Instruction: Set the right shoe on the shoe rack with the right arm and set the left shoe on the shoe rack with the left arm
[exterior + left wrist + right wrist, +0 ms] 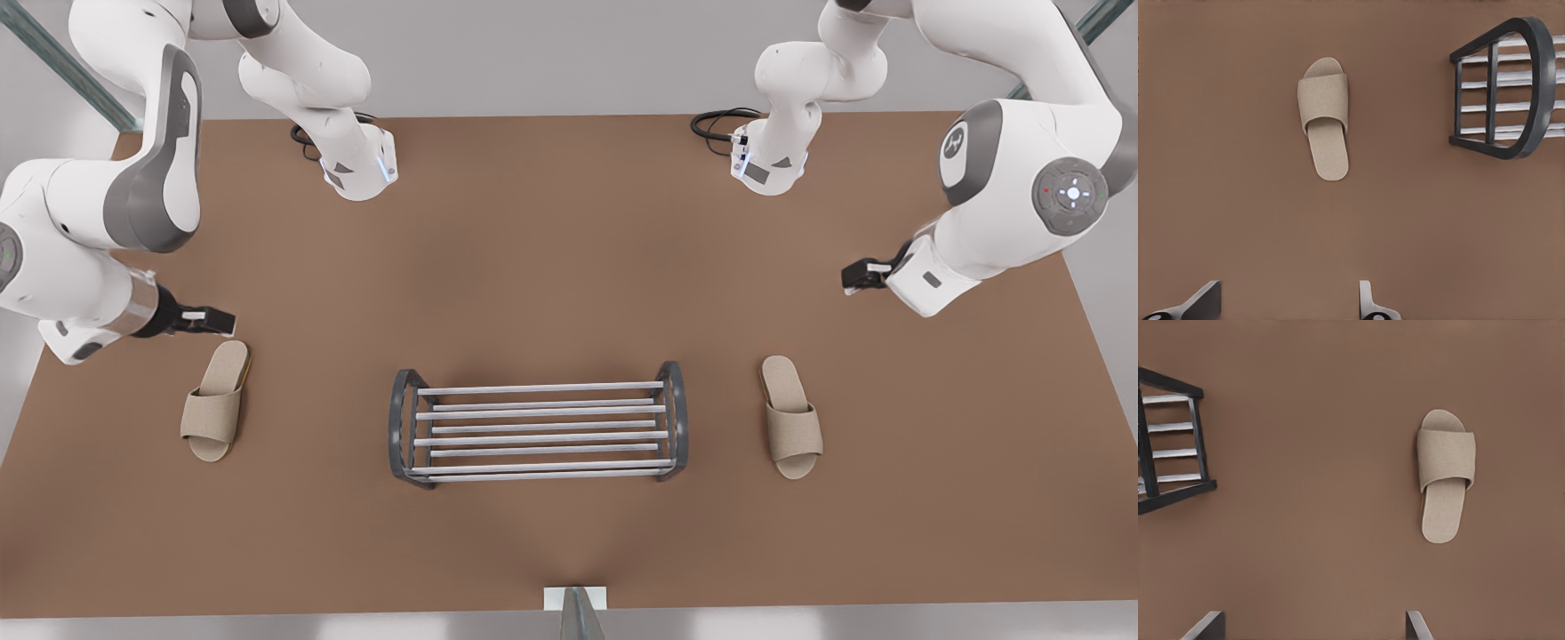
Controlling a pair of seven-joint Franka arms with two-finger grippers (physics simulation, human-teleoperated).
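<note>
The shoe rack [542, 388], with dark arched ends and silver bars, stands at the table's middle front and carries nothing. A beige slipper, the left shoe [791, 431], lies flat at the front view's right of the rack, and my left gripper [858, 276] hovers open behind and above it. In the left wrist view that shoe [1326, 117] lies ahead of the fingers [1201, 303], with the rack's end [1538, 87] beside it. The right shoe [213, 404] lies at the front view's left. My right gripper [213, 320] hangs open just behind its heel. The right wrist view shows the shoe [1445, 477] and the rack's end [1171, 490].
The brown table [569, 267] spreads wide around the rack. Both arm bases [360, 169] [769, 164] stand at its far edge with black cables beside them. A small white-and-grey mount [575, 604] sits at the front edge.
</note>
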